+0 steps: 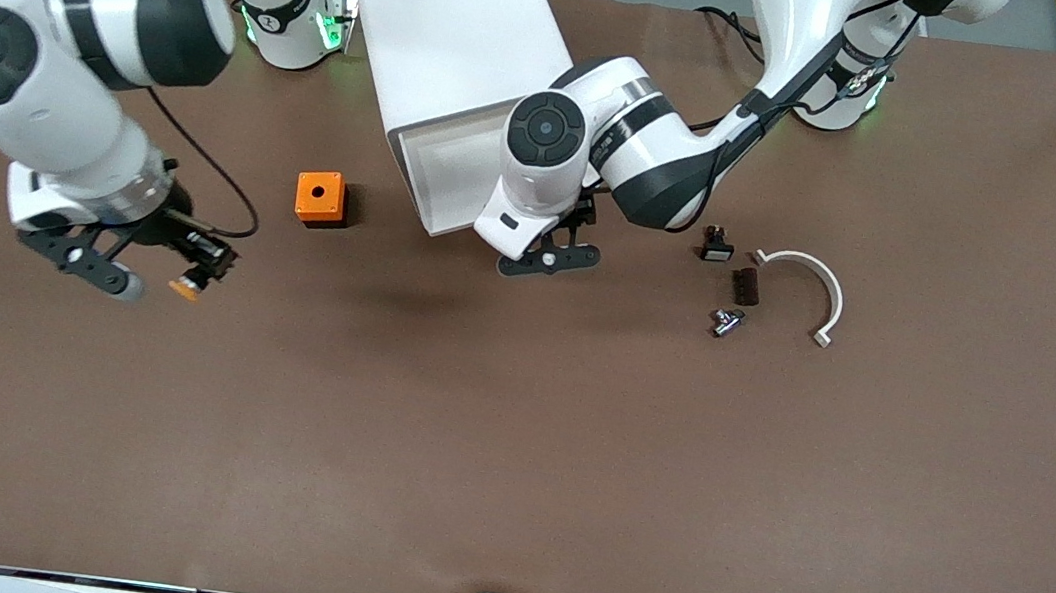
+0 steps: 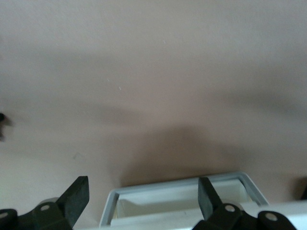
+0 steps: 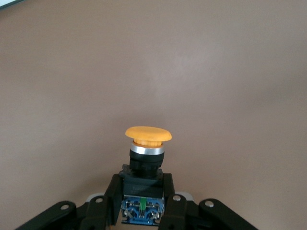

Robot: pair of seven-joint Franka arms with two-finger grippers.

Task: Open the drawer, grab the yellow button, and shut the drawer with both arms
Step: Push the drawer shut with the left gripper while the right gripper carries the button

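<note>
The white cabinet stands at the robots' side of the table, with its top drawer pulled out toward the front camera. My left gripper is open and empty at the drawer's front end. In the left wrist view the drawer's grey-white rim lies under the left gripper, and nothing sits between its fingers. My right gripper is up over bare table toward the right arm's end, shut on the button. The right wrist view shows the right gripper clamped on the blue and black body of the button, orange cap pointing away.
An orange cube with a hole sits between the right gripper and the cabinet. Toward the left arm's end lie a black-and-white switch, a dark block, a small metal part and a white curved piece.
</note>
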